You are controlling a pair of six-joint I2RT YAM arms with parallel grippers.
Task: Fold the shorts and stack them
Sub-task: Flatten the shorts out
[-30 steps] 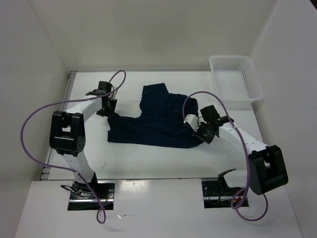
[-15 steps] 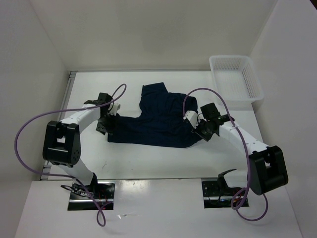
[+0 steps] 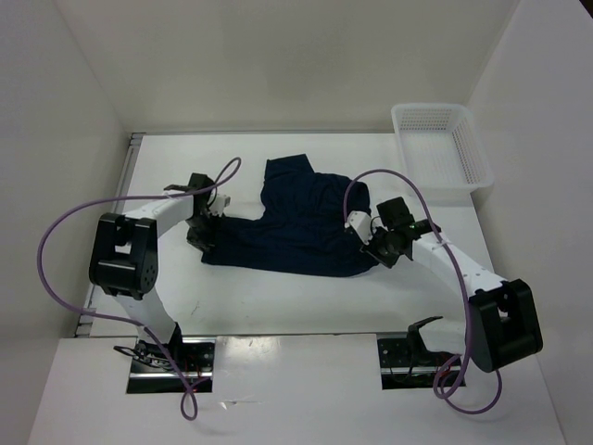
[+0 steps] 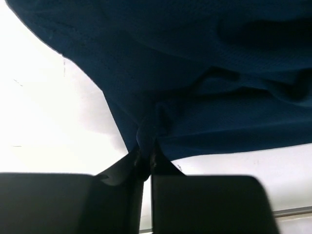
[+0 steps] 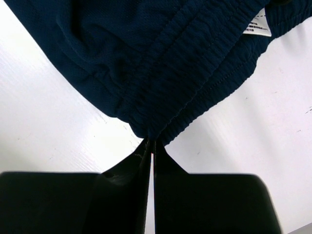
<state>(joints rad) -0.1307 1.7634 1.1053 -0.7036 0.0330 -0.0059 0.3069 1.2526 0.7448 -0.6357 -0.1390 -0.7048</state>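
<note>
Top external: the shorts [image 3: 298, 224] are clamped at opposite ends by the left gripper [image 3: 205, 234] and right gripper [image 3: 367, 244], likely for spreading.

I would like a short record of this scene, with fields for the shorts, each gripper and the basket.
shorts: dark navy, lying rumpled on the table, not yet folded
left gripper: shut on the left corner of the shorts
right gripper: shut on the gathered waistband at the right
basket: white mesh, far right corner of the table, apart from the shorts
</note>
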